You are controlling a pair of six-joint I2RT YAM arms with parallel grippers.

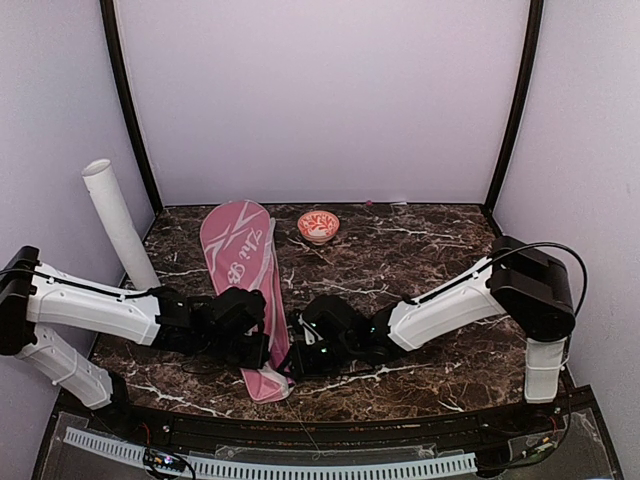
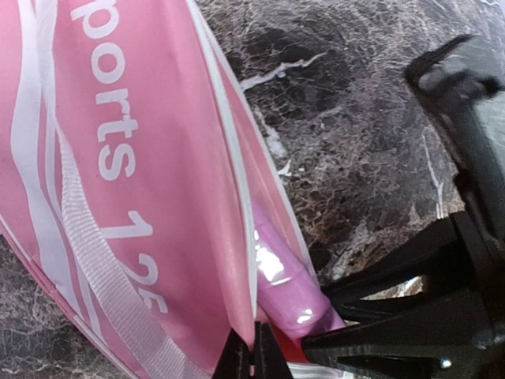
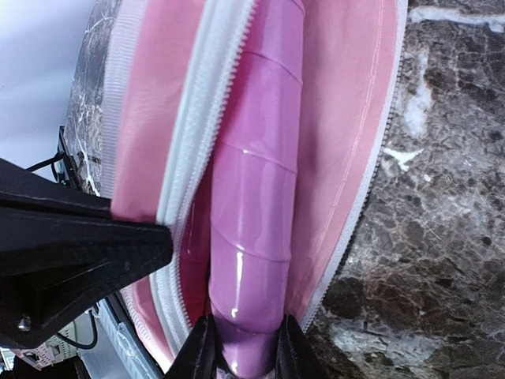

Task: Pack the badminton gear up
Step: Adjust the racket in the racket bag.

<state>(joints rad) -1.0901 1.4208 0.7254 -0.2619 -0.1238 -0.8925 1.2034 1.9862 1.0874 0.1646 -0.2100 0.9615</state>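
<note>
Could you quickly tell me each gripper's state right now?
Left gripper: closed on the edge of the racket cover.
Right gripper: closed on the pink racket handle.

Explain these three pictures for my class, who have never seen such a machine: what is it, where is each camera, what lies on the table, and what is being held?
These are two white robot arms, a left arm and a right arm, bolted at the table's near edge. The wide picture comes from a fixed camera above and behind them. The two close-ups come from a camera on each wrist. On the dark marble table lie a pink racket cover and a small red-and-white bowl. A long white tube stands tilted at the left edge. The right end effector, the arm's two-finger grasping part, is closed on a pink handle lying inside the cover's open zip. The left end effector pinches the cover's edge beside it.
</note>
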